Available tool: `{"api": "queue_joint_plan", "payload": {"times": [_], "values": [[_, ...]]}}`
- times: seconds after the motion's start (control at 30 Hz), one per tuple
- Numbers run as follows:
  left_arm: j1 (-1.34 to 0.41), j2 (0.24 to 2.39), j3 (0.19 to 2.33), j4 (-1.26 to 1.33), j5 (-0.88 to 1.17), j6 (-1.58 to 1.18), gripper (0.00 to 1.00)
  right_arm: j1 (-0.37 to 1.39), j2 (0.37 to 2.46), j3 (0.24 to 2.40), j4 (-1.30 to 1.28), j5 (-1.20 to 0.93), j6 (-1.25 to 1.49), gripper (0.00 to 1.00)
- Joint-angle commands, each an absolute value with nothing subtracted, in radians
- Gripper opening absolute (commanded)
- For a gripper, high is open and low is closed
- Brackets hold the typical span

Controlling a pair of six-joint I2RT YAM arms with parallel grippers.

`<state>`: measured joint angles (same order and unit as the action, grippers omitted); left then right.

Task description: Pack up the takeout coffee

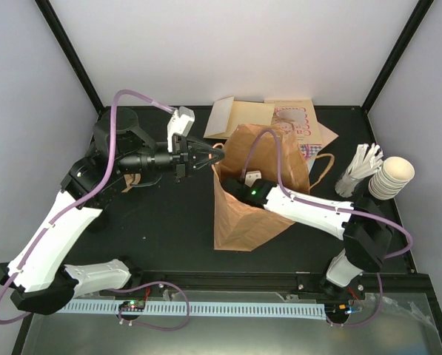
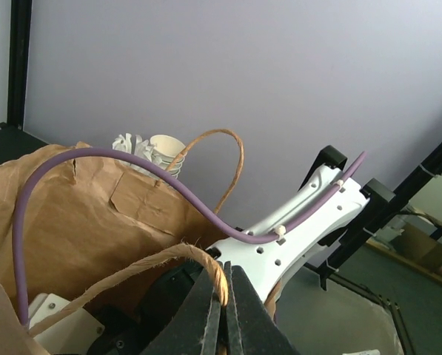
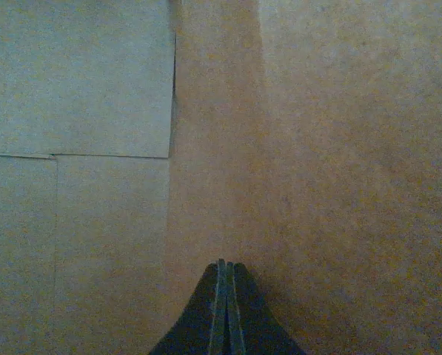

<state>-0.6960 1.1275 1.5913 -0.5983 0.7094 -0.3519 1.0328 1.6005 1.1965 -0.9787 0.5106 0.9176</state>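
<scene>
Our left gripper [image 1: 208, 157] is clenched on the twine handle [image 2: 158, 259] of the brown paper bag [image 1: 239, 222]. In the left wrist view the loop passes right between its two dark fingertips. The bag's mouth opens just beyond and below this gripper, and the bag stands upright on the dark surface [image 1: 169, 229].

Our right arm [image 1: 309, 209] reaches down through that mouth, so the top view hides the right gripper [image 3: 226, 272] inside the bag. From its own wrist camera we see its fingers pressed together with nothing between them. Directly ahead of them lies only brown paper: a folded panel to the fingers' left and plain bag wall to their right.

We see the takeout coffee in none of the three views. We therefore cannot tell where it lies relative to either gripper, nor whether it is inside the bag.

A nested stack of lidless cream cups [image 1: 393, 176] stands well apart from both grippers, out beyond the far side of the bag from the left gripper. Flat paper bags [image 1: 243, 117] lie on the surface behind the standing bag.
</scene>
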Motion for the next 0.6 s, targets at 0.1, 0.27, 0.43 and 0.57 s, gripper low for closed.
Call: {"api": "queue_joint_plan", "payload": {"times": [0.1, 0.27, 0.43, 0.57], "values": [[-0.701, 1.122, 1.639, -0.587, 0.695, -0.342, 0.02, 1.042, 1.631, 1.234, -1.041, 0.573, 0.855, 0.01], [-0.701, 1.110, 1.554, -0.551, 0.699, -0.369, 0.02, 1.041, 1.568, 1.212, -0.922, 0.425, 0.732, 0.01], [-0.699, 1.071, 1.436, -0.537, 0.676, -0.390, 0.02, 1.040, 1.538, 1.206, -0.905, 0.424, 0.698, 0.01], [-0.689, 1.027, 1.369, -0.572, 0.615, -0.404, 0.02, 1.039, 1.587, 1.253, -1.012, 0.517, 0.644, 0.01]]}}
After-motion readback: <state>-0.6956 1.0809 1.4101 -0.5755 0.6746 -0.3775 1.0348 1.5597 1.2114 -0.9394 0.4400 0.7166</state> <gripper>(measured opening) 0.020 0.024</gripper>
